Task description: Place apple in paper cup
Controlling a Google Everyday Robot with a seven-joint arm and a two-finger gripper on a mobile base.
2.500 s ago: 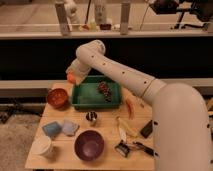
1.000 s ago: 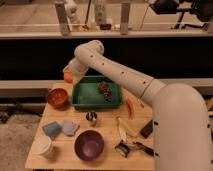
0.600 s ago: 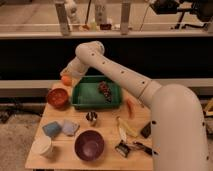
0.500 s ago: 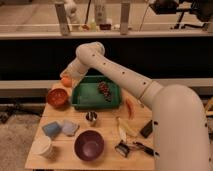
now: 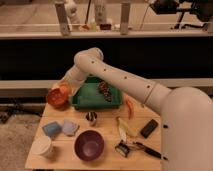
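Observation:
My gripper (image 5: pixel 65 88) is at the table's back left, right over the rim of the orange-red bowl (image 5: pixel 55 99). It is shut on the apple (image 5: pixel 63 90), a small orange-red fruit that shows at the end of the white arm, partly hidden by the fingers. The paper cup (image 5: pixel 42 147), cream-white, stands upright at the front left corner of the wooden table (image 5: pixel 107 157), well in front of the gripper.
A green tray (image 5: pixel 87 97) with a dark clump (image 5: pixel 105 90) sits right of the bowl. A light blue cloth (image 5: pixel 51 129), a metal cup (image 5: pixel 91 117), a purple bowl (image 5: pixel 89 145), a banana (image 5: pixel 124 128), an orange-red vegetable (image 5: pixel 130 106) and a black block (image 5: pixel 149 128) lie on the table.
The gripper with the apple has moved to the left, from above the tray's left end to just over the orange-red bowl.

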